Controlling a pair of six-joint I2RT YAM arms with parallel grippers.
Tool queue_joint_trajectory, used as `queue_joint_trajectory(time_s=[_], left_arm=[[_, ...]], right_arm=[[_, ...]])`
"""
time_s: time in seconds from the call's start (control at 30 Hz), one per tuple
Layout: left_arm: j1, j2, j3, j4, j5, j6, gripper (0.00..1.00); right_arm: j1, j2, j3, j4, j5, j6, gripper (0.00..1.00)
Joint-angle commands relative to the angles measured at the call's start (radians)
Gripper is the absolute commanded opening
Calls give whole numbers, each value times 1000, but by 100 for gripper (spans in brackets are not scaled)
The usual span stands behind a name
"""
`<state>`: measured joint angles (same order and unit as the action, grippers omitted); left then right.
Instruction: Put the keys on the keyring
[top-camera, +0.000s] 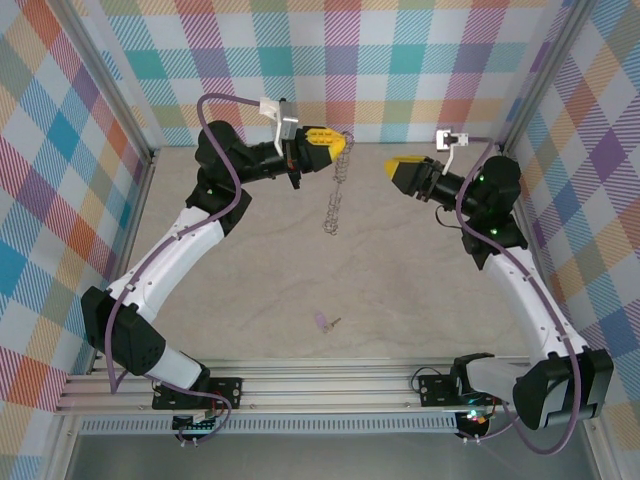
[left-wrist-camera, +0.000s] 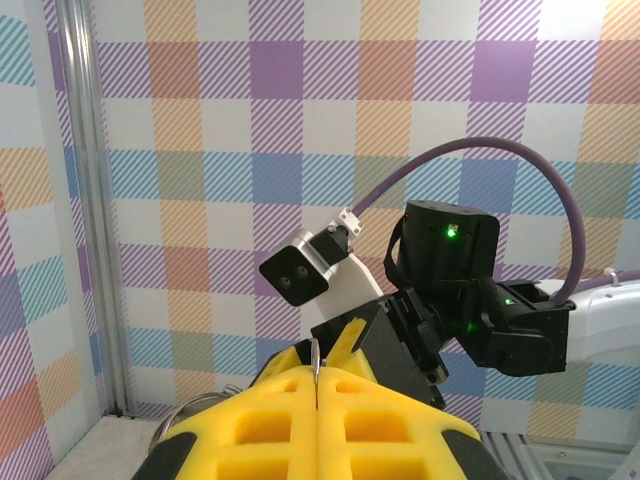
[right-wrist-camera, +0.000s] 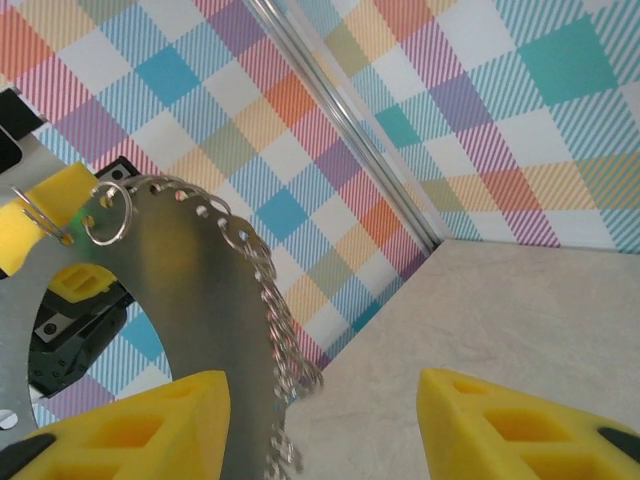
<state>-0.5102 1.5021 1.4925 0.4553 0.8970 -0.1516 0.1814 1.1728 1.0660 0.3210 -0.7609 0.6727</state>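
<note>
The keyring (top-camera: 333, 205) hangs edge-on above the back of the table, pinched at its top by my left gripper (top-camera: 341, 143). In the left wrist view the yellow pads (left-wrist-camera: 250, 420) are pressed together, and the keyring's thin metal edge (left-wrist-camera: 316, 355) sticks up from the seam of the left gripper (left-wrist-camera: 316, 388). My right gripper (top-camera: 393, 166) is open just right of the hoop. Its wrist view shows the keyring (right-wrist-camera: 190, 300) as a grey band fringed with small silvery rings, close to the left finger of the right gripper (right-wrist-camera: 330, 430). The lilac-headed key (top-camera: 322, 321) lies on the table near the front.
Checked walls with metal corner posts (top-camera: 140, 150) close in the left, back and right sides. An aluminium rail (top-camera: 330, 385) runs along the near edge between the arm bases. The right arm's wrist camera (left-wrist-camera: 305, 265) faces the left gripper at close range.
</note>
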Motion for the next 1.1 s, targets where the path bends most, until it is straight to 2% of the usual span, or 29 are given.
queue_joint_trajectory(time_s=[0.0, 0.23, 0.73, 0.9, 1.07], left_arm=[[-13, -30, -12, 53, -8, 5, 0], [-13, -17, -29, 94, -40, -54, 0], [-12, 77, -117, 577, -247, -400, 0], [-14, 130, -110, 755, -338, -512, 0], [-23, 172, -68, 800, -356, -550, 0]], right_arm=[[-3, 21, 43, 104, -39, 47, 51], [-2, 55, 66, 233, -58, 150, 50], [21, 157, 69, 619, 49, 423, 45], [51, 185, 105, 643, 76, 432, 44], [88, 226, 166, 663, 87, 430, 43]])
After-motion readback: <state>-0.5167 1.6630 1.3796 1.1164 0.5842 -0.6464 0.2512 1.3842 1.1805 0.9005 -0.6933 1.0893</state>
